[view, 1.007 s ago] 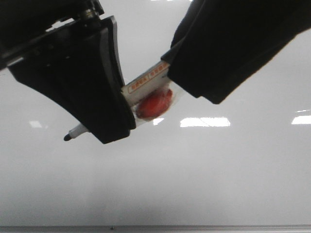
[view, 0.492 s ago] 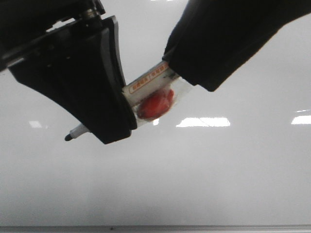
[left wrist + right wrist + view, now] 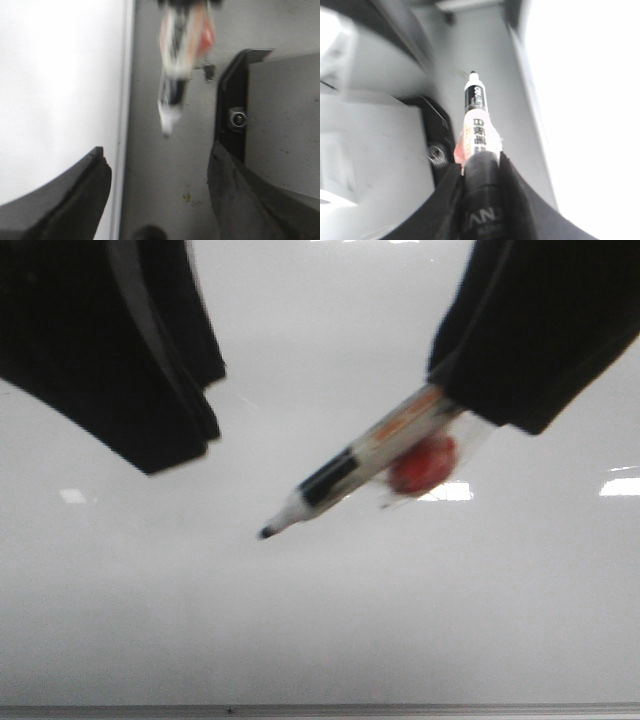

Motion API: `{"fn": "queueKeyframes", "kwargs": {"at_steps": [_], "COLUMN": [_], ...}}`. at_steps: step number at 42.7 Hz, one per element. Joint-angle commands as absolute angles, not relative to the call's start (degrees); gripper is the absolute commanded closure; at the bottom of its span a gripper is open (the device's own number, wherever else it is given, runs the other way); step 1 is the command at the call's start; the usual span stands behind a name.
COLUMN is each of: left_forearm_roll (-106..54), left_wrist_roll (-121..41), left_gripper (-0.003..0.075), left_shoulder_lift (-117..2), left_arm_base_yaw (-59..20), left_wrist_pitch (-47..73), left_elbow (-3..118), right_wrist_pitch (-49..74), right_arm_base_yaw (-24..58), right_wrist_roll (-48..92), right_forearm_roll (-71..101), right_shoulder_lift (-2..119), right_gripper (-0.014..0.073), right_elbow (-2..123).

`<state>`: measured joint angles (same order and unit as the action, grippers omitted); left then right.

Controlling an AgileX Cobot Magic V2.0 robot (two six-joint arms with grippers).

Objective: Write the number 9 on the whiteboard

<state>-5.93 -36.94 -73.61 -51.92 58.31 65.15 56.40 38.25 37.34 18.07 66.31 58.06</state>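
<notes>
The whiteboard [image 3: 330, 610] fills the front view, glossy grey-white, with a thin grey frame strip [image 3: 400, 710] along its near edge. No number 9 shows on it. My right gripper [image 3: 455, 390] at the upper right is shut on the back end of a marker [image 3: 345, 472] with a black band and dark tip [image 3: 266, 532]. A red lump in clear wrap [image 3: 422, 464] hangs on the marker. My left gripper [image 3: 185, 435] at the upper left is open and empty, apart from the marker. The right wrist view shows the marker [image 3: 476, 120] clamped in the right gripper [image 3: 482, 160].
In the left wrist view my left gripper [image 3: 157, 160] stands open, with the blurred marker [image 3: 175, 85] beyond it. Beside the board's frame strip [image 3: 126, 100] lies a grey surface with a black bracket and bolt [image 3: 237, 119], also in the right wrist view [image 3: 436, 155].
My left gripper has let go of the marker and pulled up and to the left. My right gripper has moved right with the marker, whose full front end now shows.
</notes>
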Motion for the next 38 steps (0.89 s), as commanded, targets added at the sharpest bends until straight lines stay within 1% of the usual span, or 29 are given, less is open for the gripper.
{"fn": "queueKeyframes", "kwargs": {"at_steps": [1,4,8,13,16,20,23,26,31,38], "left_forearm_roll": [-4.89,-5.79,-6.82,-13.06,-17.53,-21.03,-21.39,-21.53,-22.49,-22.49], "left_wrist_roll": [-32.36,-31.74,-30.42,-30.95,-31.72,-31.73,-31.73,-31.73,-31.73,-31.73], "left_gripper": [0.0299,0.0299,0.0299,0.0299,0.0299,0.0299,0.0299,0.0299,0.0299,0.0299], "left_shoulder_lift": [-67.73,-64.61,-60.07,-55.29,-52.75,-49.98,-49.58,-49.58,-50.03,-50.08], "left_arm_base_yaw": [-50.59,-47.99,-41.6,-31.9,-27.17,-22.64,-21.01,-20.82,-20.82,-20.82], "left_wrist_pitch": [56.72,55.78,52.65,50.64,49.65,47.12,46.46,46.3,46.3,46.3], "left_elbow": [66.98,66.37,64.31,60.38,57.69,54.23,52.75,52.27,52.27,52.27], "right_wrist_pitch": [56.35,55.69,54.82,48.87,44.82,41.1,39.34,36.24,31.32,29.79], "right_arm_base_yaw": [35.28,31.71,24.33,13.83,10.13,9.39,9.45,9.45,9.45,9.45], "right_wrist_roll": [28.66,23.86,21.33,21.81,25.62,36.84,45.48,50.44,52.33,52.33], "right_forearm_roll": [10.69,8.21,9.52,18.35,27.23,42.2,50.67,56.65,58.36,57.4], "right_shoulder_lift": [62.79,60.67,57.28,53.02,51.37,50.73,51.47,52.62,55.67,60.83], "right_gripper": [0.0661,0.0661,0.0661,0.0661,0.0661,0.0661,0.0661,0.0661,0.0661,0.0661], "right_elbow": [61.15,61.35,60.24,55.1,51.33,47.53,46.67,46.82,47.97,51.52]}}
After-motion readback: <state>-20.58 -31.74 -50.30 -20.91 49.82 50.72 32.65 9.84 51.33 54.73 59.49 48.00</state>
